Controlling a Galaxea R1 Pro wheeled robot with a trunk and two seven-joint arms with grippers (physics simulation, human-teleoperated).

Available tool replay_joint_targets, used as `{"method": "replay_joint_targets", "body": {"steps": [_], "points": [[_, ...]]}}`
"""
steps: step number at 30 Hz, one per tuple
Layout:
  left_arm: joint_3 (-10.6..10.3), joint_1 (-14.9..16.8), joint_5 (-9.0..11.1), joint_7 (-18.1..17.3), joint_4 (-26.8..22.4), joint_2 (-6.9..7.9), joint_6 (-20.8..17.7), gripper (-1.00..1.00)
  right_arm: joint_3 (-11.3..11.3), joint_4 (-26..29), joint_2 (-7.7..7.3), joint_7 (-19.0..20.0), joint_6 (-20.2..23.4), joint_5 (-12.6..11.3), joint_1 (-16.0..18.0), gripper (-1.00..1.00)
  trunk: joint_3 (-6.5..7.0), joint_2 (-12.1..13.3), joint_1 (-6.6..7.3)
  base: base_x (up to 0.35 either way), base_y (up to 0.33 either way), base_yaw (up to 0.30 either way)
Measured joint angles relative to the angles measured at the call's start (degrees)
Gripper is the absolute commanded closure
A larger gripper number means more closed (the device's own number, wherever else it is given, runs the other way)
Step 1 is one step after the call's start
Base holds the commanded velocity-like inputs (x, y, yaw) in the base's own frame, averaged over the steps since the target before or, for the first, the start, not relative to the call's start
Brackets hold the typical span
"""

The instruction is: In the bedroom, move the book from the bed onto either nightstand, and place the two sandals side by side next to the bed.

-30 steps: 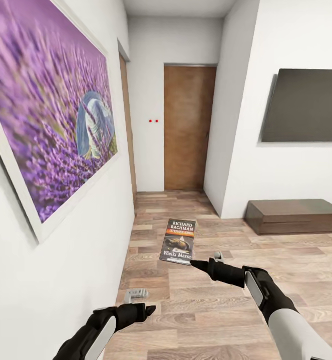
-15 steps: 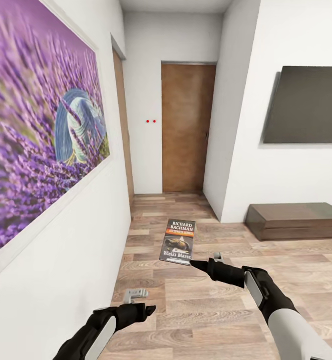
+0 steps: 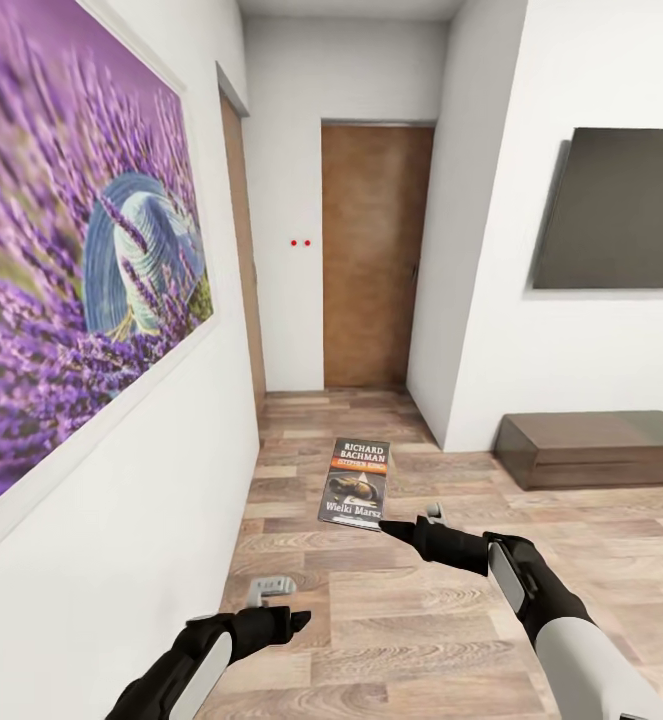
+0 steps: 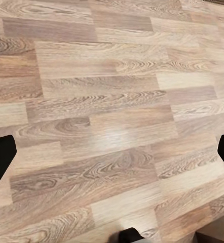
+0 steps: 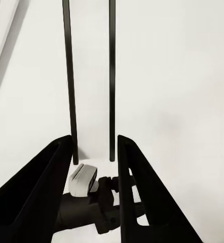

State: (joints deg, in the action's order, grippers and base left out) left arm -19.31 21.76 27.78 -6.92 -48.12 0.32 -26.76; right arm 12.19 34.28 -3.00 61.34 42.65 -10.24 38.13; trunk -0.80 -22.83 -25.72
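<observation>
Centrally in the head view, the book held upright over the wood floor, clamped between the right gripper's fingers at its lower edge. Lower left, left gripper spread open, holding nothing. At left, purple painting; at right, low dark cabinet.

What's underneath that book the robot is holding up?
Below the book, pinched at its lower corner by the right end effector, lies bare wood-plank floor. The door stands far behind. The cover hides the strip of floor directly behind it.
</observation>
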Motion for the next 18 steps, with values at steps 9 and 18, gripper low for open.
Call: {"method": "replay_joint_targets", "body": {"steps": [9, 18], "points": [[0.0, 0.0, 0.0, 0.0, 0.0, 0.00, 0.0, -1.00, 0.0, 0.0, -0.06, 0.0, 0.0, 0.0, 0.0, 1.00, 0.00, 0.0, 0.01, 0.316, 0.043, 0.000], [0.0, 0.0, 0.0, 0.0, 0.0, 0.00, 0.0, -1.00, 0.0, 0.0, -0.07, 0.0, 0.0, 0.0, 0.0, 1.00, 0.00, 0.0, 0.01, 0.327, -0.050, 0.000]]}}
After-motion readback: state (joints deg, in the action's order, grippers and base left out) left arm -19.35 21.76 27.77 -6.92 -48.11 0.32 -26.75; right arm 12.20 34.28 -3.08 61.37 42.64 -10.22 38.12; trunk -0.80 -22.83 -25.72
